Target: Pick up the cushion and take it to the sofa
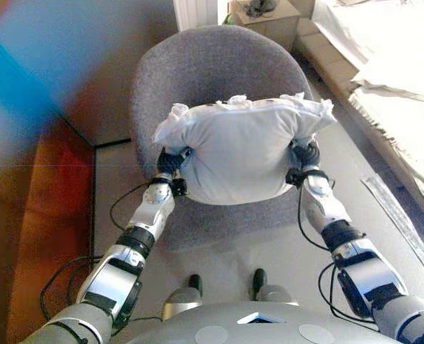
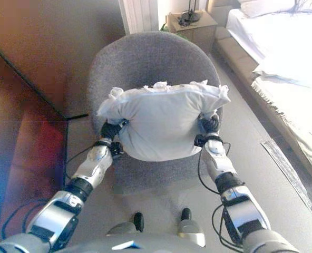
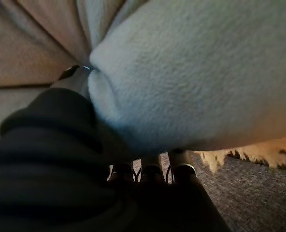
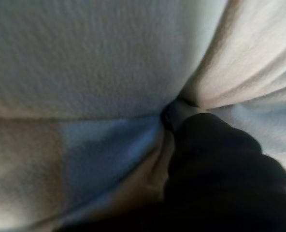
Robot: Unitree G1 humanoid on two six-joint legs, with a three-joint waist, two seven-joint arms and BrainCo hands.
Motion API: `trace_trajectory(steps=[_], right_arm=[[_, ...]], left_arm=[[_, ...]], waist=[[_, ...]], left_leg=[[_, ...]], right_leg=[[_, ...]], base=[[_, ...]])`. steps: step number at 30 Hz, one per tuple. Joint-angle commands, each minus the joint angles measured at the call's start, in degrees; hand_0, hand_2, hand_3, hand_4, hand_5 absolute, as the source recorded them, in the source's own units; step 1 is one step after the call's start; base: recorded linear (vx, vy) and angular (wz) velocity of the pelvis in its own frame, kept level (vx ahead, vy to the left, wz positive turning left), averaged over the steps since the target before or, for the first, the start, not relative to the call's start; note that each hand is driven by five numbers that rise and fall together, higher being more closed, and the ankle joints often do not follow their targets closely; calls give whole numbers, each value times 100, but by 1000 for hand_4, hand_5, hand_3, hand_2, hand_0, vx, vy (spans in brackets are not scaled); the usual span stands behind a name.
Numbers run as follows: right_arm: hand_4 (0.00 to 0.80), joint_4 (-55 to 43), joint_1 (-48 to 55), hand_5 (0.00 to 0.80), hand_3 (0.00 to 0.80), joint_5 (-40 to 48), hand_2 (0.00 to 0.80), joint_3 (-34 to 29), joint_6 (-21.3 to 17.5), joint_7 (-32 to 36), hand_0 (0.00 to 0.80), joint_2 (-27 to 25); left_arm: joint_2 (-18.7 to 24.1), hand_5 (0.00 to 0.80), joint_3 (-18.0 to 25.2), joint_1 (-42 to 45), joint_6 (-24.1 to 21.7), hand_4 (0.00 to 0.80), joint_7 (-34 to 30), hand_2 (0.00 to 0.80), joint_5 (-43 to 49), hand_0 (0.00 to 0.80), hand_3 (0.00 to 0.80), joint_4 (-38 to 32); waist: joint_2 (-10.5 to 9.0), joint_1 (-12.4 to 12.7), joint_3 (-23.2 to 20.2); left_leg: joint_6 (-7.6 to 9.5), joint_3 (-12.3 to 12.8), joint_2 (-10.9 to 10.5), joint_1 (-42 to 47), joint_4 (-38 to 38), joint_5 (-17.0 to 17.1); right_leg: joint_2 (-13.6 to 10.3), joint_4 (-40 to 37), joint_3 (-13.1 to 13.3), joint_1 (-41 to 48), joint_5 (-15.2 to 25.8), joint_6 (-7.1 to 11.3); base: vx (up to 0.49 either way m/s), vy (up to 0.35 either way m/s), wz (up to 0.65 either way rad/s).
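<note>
A white cushion (image 1: pixel 241 150) with frilled corners is held between my two hands over the seat of a grey round chair (image 1: pixel 198 64). My left hand (image 1: pixel 170 161) grips its left side. In the left wrist view the thumb (image 3: pixel 75 72) digs into the cushion (image 3: pixel 191 72) and the fingers (image 3: pixel 152 169) lie under it. My right hand (image 1: pixel 304 158) grips the right side. In the right wrist view its thumb (image 4: pixel 176 113) presses into a fold of the cushion (image 4: pixel 85 58) and its fingers are hidden. The white-covered bed (image 1: pixel 405 100) lies at the right.
A small wooden side table (image 1: pixel 269 18) stands behind the chair, next to the bed's end. A pale flat strip (image 1: pixel 398 215) lies on the floor at the right. A dark wooden surface (image 1: pixel 47 215) borders the floor on the left.
</note>
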Motion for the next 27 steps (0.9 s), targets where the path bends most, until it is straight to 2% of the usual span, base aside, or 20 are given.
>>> trace_trajectory(steps=[1,7,12,18,27], right_arm=[[800,161,-1450,800,800,22,800,295,-279,156,800,352],[800,1481,-2691,800,800,227,800,415,-265,387,800,152],[800,2068,-3301,800,800,248,800,567,-303,576,800,8],[800,2438,-3811,800,800,266,800,646,-275,612,800,-113],[800,2886,-4548,800,800,-451,800,1076,9,514,800,-383]], left_arm=[[-377,800,-510,-1610,-432,800,-34,800,-95,800,800,344],[-397,800,-587,-2816,-620,800,51,800,-305,800,800,1365],[-242,800,-690,-3495,-543,800,135,800,-395,800,800,1996],[-41,800,-751,-3963,-511,800,170,800,-533,800,800,2470],[154,800,-700,-4446,-404,800,215,800,-927,800,800,2926]], waist=[[-74,26,203],[-81,-21,755],[-144,-78,1107],[-243,-76,1318],[-273,-54,1500]], left_leg=[[-110,75,192,-30,98,-562],[-194,-9,187,-642,213,-505],[-202,-38,182,-1007,222,-371],[-230,-19,180,-1306,243,-292],[-214,37,130,-1717,348,-219]], right_leg=[[-372,14,81,108,-402,367],[-378,35,219,-433,-356,386],[-332,45,347,-779,-268,359],[-317,83,406,-1077,-201,373],[-356,307,409,-1601,-159,417]], base=[[-66,-12,-3],[-231,14,-5],[-107,14,-4],[-32,5,-3],[-11,15,1]])
